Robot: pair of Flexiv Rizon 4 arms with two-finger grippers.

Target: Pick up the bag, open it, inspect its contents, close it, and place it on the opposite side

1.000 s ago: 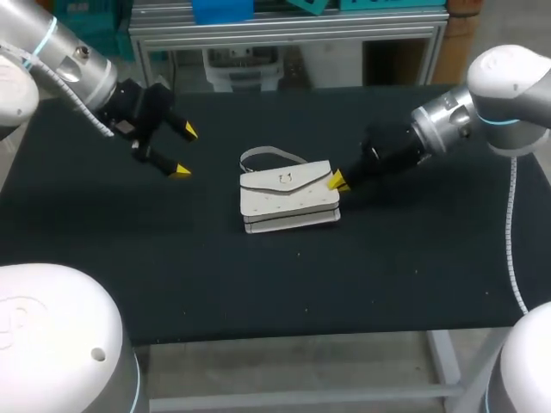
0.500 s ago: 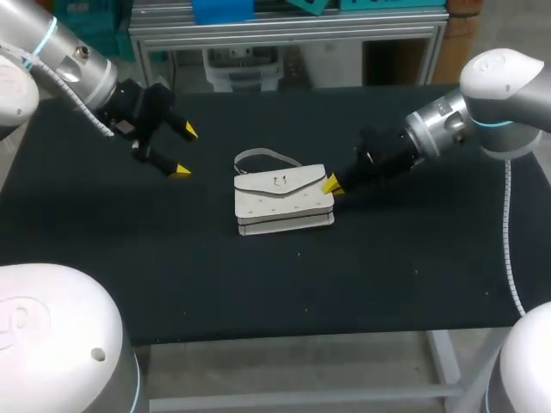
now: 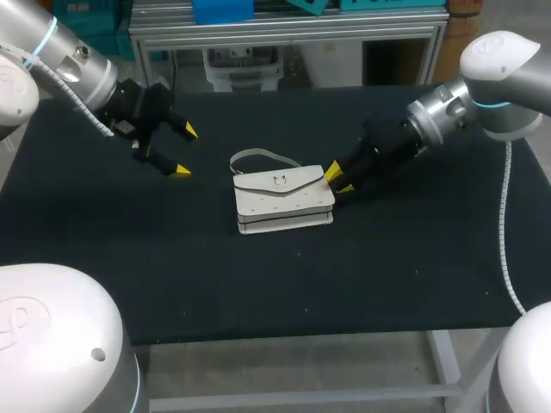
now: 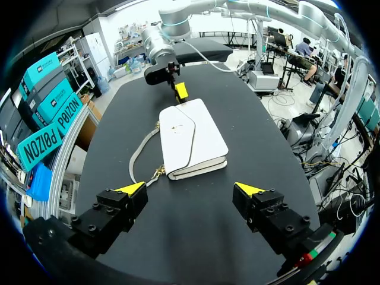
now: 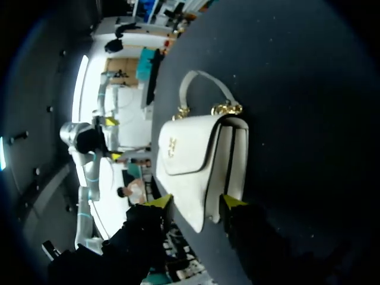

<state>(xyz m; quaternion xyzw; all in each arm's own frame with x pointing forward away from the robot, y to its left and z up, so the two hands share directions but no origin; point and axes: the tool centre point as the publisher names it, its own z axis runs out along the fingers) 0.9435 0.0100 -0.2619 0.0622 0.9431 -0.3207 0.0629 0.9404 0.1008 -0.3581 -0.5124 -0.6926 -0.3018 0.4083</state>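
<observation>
The white bag (image 3: pixel 282 200) lies flat on the black table (image 3: pixel 413 258), about at its middle, with the flap face up. Its strap (image 3: pixel 258 155) loops out on the tabletop from the far left corner, and a small metal clasp (image 3: pixel 278 180) sits on the flap.

Our right gripper (image 3: pixel 337 179) is at the bag's right end, low by the far right corner. In the right wrist view the end of the bag (image 5: pixel 196 166) reaches in at the gripper (image 5: pixel 196 202), and its fingers are opening to let go of the bag.

Our left gripper (image 3: pixel 184 151) hangs above the table to the left of the bag, well apart from it. Its fingers are spread wide and hold nothing. In the left wrist view the bag (image 4: pixel 193 139) lies ahead of this gripper (image 4: pixel 190 189).
</observation>
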